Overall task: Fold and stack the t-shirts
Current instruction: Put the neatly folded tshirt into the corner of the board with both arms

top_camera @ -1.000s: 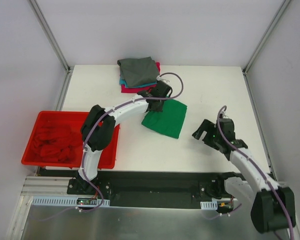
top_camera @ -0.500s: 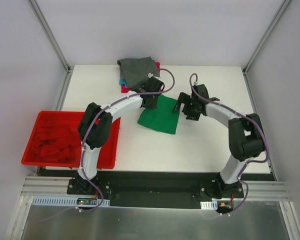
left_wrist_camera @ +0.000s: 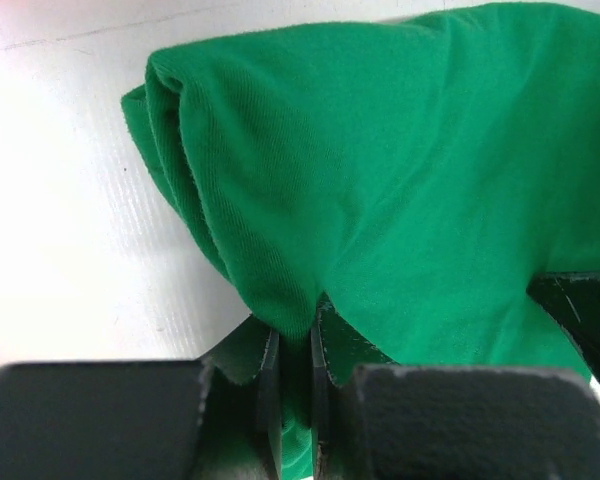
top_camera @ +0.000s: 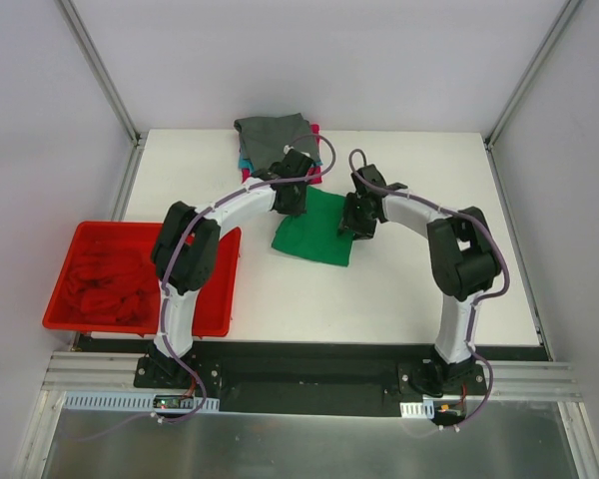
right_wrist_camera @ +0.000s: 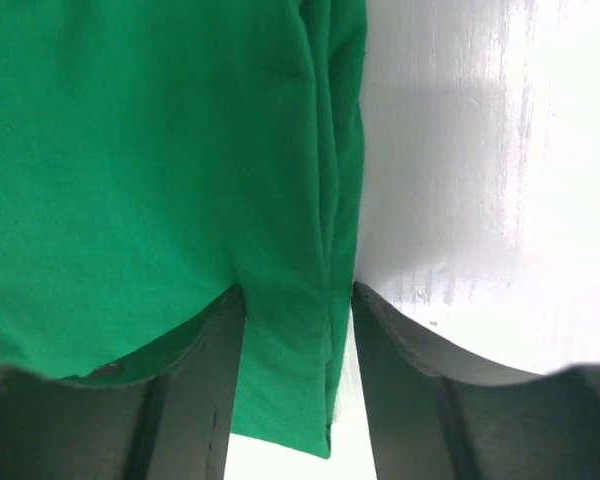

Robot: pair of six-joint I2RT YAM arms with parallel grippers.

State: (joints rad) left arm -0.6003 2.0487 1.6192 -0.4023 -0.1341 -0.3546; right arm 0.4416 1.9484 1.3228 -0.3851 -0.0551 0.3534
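Green t-shirt [top_camera: 314, 232] lies folded on the white table [top_camera: 409, 289], centre of the top view, just below the pile of other t-shirts [top_camera: 272, 140] at the table's upper edge, grey one on top, teal and magenta edges showing under it. The green tee is a near-square patch, skewed. Its longer edge is the lower one, running from left down to the right. The upper side is partly hidden under the two arms, so the long axis is hard to call.

Left gripper [left_wrist_camera: 295, 340] is partway along the tee's left edge. In the left wrist view its fingers are pressed almost together, pinching a bunched fold of green cloth that rises in a ridge out of the jaws.

Right gripper [right_wrist_camera: 298, 330] is at the tee's right edge. In the right wrist view its fingers are spread partway and straddle the layered hem. Cloth fills most of the gap, and a thin strip of bare table shows beside the right-hand finger, so no pinch.

Red bin [top_camera: 60, 304] at the left edge of the frame holds crumpled red t-shirts [top_camera: 110, 281].
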